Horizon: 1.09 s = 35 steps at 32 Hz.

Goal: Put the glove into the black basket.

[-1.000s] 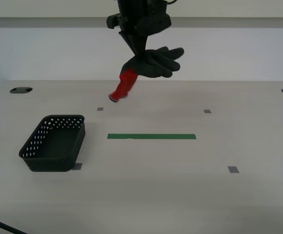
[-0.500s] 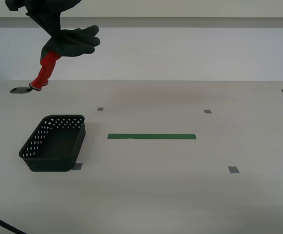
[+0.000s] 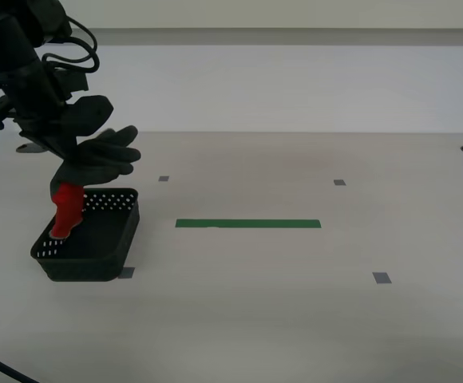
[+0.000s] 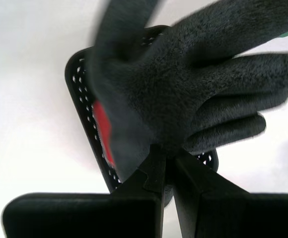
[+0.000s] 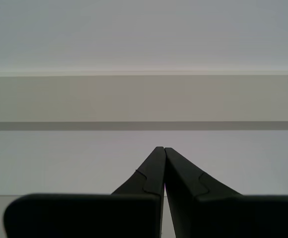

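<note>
Pale table point(image 3: 295, 319) with a green tape strip point(image 3: 248, 223) near its middle; black basket point(image 3: 96, 239) towards the exterior view's left. Glove point(image 3: 96, 155) hanging above the basket, dark fingers spread, red cuff dipping inside its rim. My second gripper point(image 4: 166, 156) clamped tight on the glove's palm. My first gripper point(image 5: 164, 151) pressed closed on nothing, facing a blank wall

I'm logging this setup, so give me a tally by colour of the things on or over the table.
Black basket: 1
Black and red glove: 1
Green tape strip: 1
Grey tape squares: 4 visible
Total: 7
</note>
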Available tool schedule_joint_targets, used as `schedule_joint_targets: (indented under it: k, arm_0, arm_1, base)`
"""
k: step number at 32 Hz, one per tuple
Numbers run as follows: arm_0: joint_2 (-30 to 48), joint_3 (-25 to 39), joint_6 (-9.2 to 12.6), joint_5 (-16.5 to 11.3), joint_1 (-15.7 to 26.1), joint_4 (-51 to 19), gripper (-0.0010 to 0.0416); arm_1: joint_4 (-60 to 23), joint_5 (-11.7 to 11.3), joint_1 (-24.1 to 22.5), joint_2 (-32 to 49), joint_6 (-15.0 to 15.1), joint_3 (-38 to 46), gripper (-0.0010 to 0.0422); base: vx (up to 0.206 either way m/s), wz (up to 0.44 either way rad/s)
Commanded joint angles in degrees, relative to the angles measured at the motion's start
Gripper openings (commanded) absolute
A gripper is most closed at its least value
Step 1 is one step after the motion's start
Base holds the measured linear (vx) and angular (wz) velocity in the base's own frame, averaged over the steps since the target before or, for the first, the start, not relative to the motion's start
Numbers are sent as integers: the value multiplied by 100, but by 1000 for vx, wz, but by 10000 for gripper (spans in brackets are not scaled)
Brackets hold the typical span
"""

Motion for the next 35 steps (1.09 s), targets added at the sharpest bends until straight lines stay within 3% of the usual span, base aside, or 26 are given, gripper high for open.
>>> schedule_joint_targets:
  k: [1,6,10,16,20,28,31,33,35]
  arm_0:
    - [-2,7,0,7,2,-2,1]
    - [-2,7,0,7,2,-26,1]
    - [0,7,0,7,2,-28,0]
    - [2,7,2,9,2,-109,1]
    - [2,7,0,9,2,-120,0]
    - [2,7,0,9,2,-129,0]
    - [2,7,0,11,2,-129,1]
    - [2,7,0,11,2,-127,1]
    - [2,7,0,9,2,-129,0]
  arm_1:
    - [11,9,22,586,-33,157,-1]
    - [308,2,26,1631,-22,330,0]
    - [619,2,48,2004,-31,389,0]
    - [739,2,57,2055,-33,417,0]
    - [745,2,61,2122,-227,446,0]
    - [258,4,83,2122,-225,514,4]
    - [140,4,85,2118,-260,514,62]
    - [9,4,85,2116,-496,527,133]
    - [-151,4,85,2116,-568,575,173]
  base:
    - [0,0]
    - [0,0]
    - [0,0]
    - [0,0]
    - [0,0]
    - [0,0]
    - [0,0]
    - [0,0]
    - [0,0]
